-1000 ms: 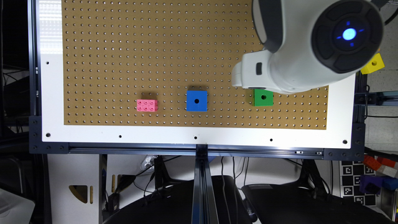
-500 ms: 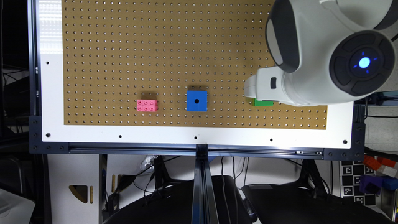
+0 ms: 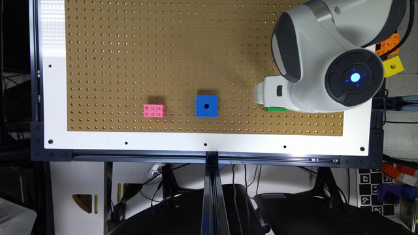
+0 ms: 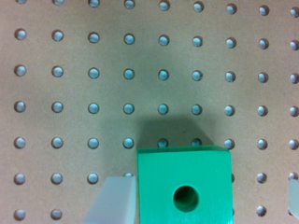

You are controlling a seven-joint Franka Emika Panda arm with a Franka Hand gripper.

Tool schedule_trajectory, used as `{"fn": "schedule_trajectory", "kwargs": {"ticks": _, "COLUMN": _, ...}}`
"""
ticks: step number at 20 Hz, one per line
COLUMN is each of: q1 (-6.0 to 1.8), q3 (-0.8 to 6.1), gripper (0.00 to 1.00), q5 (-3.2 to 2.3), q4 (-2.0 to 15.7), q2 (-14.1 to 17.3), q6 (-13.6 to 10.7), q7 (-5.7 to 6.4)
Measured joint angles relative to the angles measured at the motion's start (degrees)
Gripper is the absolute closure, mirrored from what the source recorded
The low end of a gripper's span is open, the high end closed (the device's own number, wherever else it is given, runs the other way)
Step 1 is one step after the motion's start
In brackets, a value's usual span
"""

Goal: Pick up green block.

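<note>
The green block (image 4: 184,186), a bright green cube with a round dark hole in its top, lies on the brown pegboard between my fingers in the wrist view. One pale finger (image 4: 112,200) stands right beside one side of it. The other finger (image 4: 294,196) is well clear of the opposite side. My gripper (image 4: 203,200) is open and straddles the block. In the exterior view only a thin green strip of the block (image 3: 277,109) shows under the white gripper (image 3: 267,94), near the pegboard's right front.
A blue holed cube (image 3: 206,105) and a pink studded brick (image 3: 154,110) lie on the pegboard (image 3: 163,49) toward the exterior view's left of the gripper. A yellow holed cube (image 3: 393,66) and orange bricks (image 3: 388,44) sit off the board at the right edge.
The arm has moved lower and come over the green block, which was in full view a second ago and is now mostly covered.
</note>
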Motion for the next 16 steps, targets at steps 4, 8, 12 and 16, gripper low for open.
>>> {"fn": "schedule_trajectory", "kwargs": {"ticks": 4, "q1": 0.00, "q3": -0.32, "gripper": 0.00, "q5": -0.81, "q4": 0.03, "q2": 2.5, "q6": 2.4, "q7": 0.04}}
{"fn": "schedule_trajectory", "kwargs": {"ticks": 8, "q1": 0.02, "q3": -0.57, "gripper": 0.00, "q5": -0.95, "q4": 0.11, "q2": 3.2, "q6": 3.2, "q7": 0.04}}
{"fn": "schedule_trajectory", "kwargs": {"ticks": 12, "q1": 0.04, "q3": -0.61, "gripper": 0.00, "q5": -0.95, "q4": 0.17, "q2": 3.3, "q6": 3.2, "q7": 0.04}}
{"fn": "schedule_trajectory", "kwargs": {"ticks": 16, "q1": 0.13, "q3": -0.91, "gripper": 0.00, "q5": -1.36, "q4": 0.19, "q2": 5.7, "q6": 5.3, "q7": 0.05}}
